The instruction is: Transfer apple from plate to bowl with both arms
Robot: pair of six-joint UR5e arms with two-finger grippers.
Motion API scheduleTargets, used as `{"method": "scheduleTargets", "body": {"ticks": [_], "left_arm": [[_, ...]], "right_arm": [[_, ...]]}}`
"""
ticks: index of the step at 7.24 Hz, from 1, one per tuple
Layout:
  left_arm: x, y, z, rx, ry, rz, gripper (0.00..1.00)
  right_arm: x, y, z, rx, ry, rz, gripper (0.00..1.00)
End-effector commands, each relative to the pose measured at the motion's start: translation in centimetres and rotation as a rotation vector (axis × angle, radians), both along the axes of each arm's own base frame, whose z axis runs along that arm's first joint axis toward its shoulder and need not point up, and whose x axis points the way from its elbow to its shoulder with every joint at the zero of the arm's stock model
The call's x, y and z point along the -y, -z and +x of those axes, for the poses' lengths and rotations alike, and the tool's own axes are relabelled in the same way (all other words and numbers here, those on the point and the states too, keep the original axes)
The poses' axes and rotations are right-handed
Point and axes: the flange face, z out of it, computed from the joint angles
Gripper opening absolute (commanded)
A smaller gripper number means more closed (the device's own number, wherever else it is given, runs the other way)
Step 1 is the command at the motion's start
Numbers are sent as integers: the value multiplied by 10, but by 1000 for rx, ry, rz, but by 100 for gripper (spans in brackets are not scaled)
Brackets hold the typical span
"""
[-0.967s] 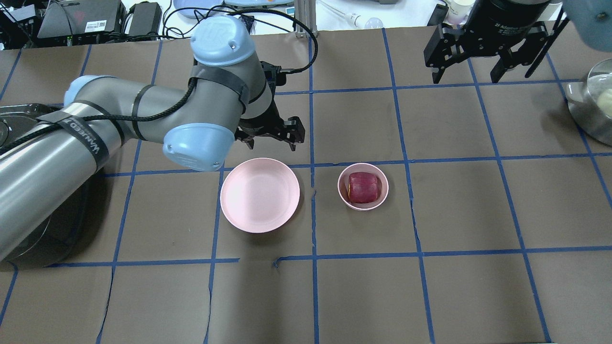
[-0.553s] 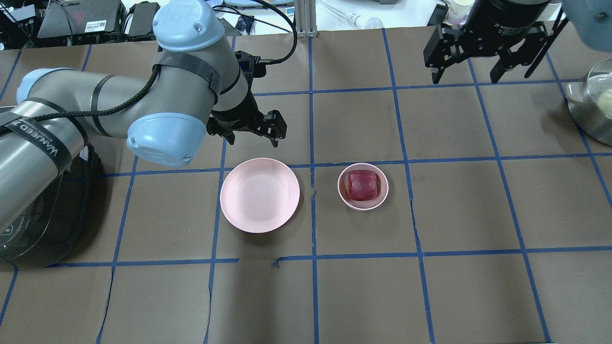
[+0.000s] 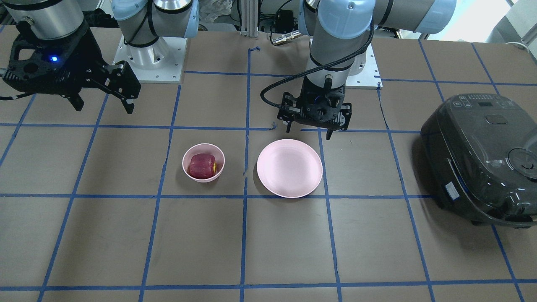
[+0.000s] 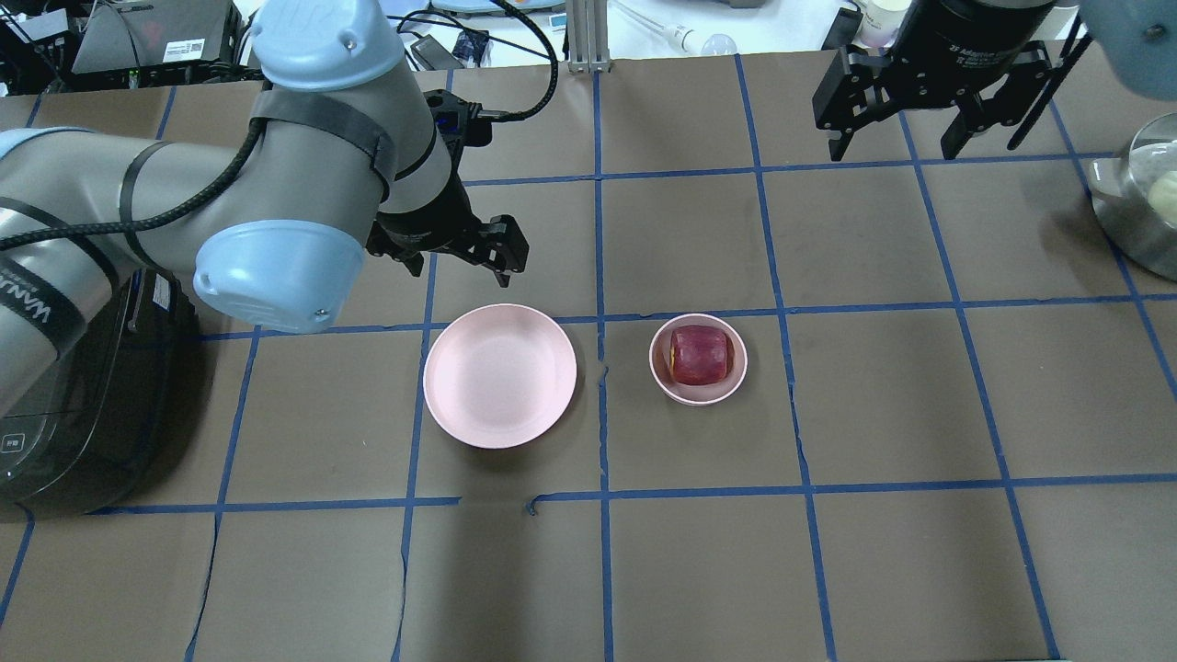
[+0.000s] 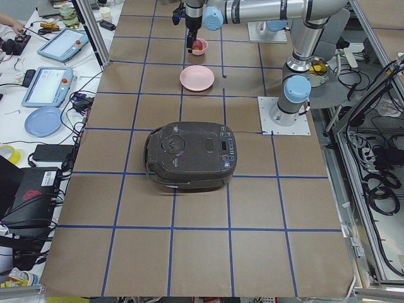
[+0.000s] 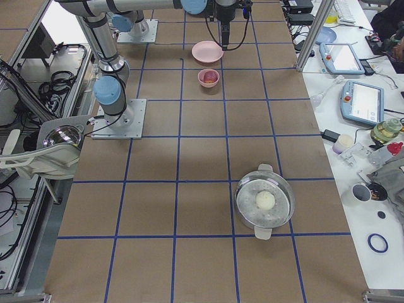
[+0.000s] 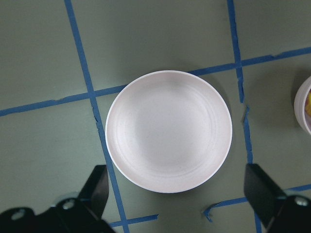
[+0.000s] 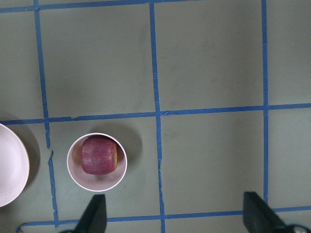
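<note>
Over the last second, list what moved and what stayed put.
The left gripper, open and empty, slid toward the robot's left, on the far side of the plate. Nothing was grasped or released. The right gripper stayed open in place; the apple stayed in the bowl, the plate bare.

White "WAN…" on the black strap (image 4: pixel 32 303) around the silver-grey left arm (image 4: pixel 303 175), left edge of the overhead frame; small white "2F…" print on the black right gripper (image 4: pixel 890 142), upper right.
</note>
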Motion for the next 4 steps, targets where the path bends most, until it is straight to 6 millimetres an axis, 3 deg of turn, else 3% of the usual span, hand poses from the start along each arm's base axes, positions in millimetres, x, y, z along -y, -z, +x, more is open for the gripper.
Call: {"method": "scheduleTargets", "body": {"ticks": [1, 4], "left_arm": [[4, -23, 32, 0, -51, -36, 100], [2, -23, 50, 47, -68, -17, 100]], "right_arm": [[0, 0, 0, 0, 0, -4, 100], [0, -1, 0, 0, -1, -1, 100]]}}
